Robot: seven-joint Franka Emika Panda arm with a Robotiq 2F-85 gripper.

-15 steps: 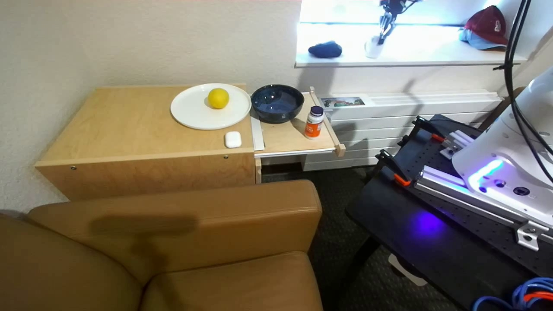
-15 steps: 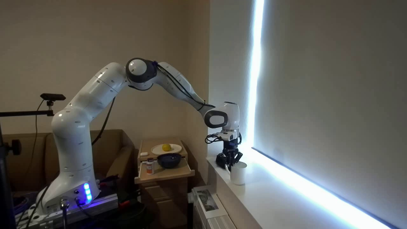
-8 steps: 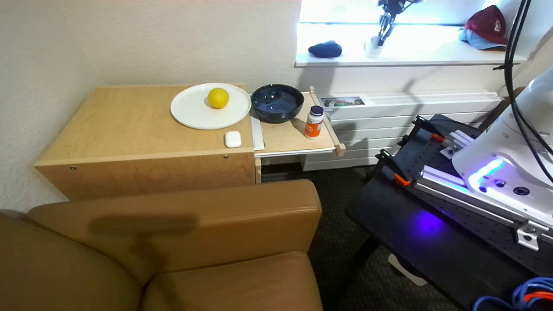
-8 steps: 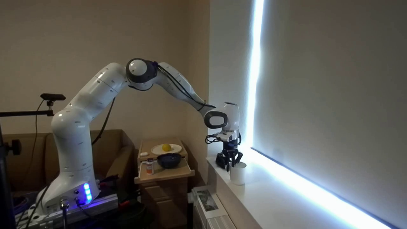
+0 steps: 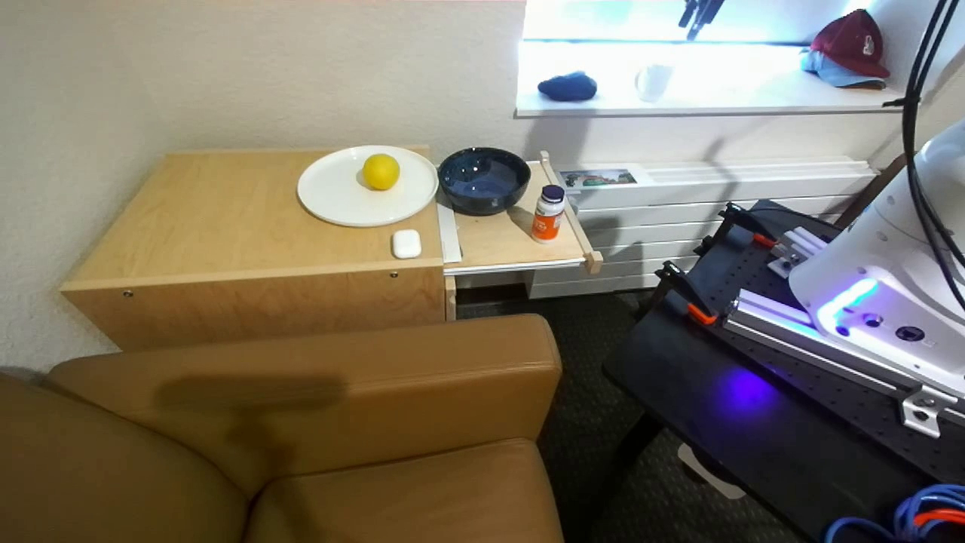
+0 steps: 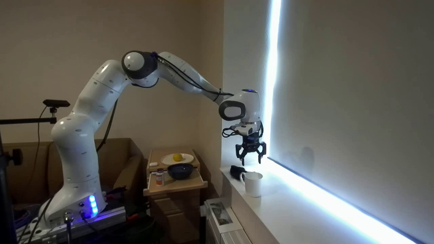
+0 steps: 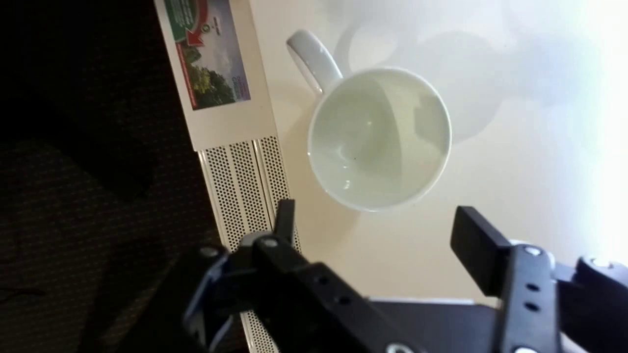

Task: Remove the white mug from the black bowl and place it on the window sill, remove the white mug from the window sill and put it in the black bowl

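Observation:
The white mug (image 7: 380, 147) stands upright on the window sill (image 6: 288, 213), its handle pointing toward the sill's front edge. In the wrist view I look down into its bare inside. My gripper (image 6: 251, 161) hangs above the mug in an exterior view, its two fingers spread wide with nothing between them. The wrist view has the fingertips of the gripper (image 7: 375, 215) apart from the mug, just below its rim in the picture. The black bowl (image 5: 482, 202) sits on the pulled-out wooden shelf, well away from the gripper, and holds nothing.
A dark soft item (image 5: 568, 87) lies beside the mug on the sill, and a cap (image 5: 848, 49) lies farther along. A white plate (image 5: 332, 196) with a yellow ball (image 5: 381, 172), a pill bottle (image 5: 548, 215) and a white case (image 5: 406, 243) are around the bowl. Below the sill runs a radiator (image 5: 724, 188).
The fingers, close together at the mug's rim a second ago, have spread apart. My gripper has risen clear of the mug, which has stayed on the sill.

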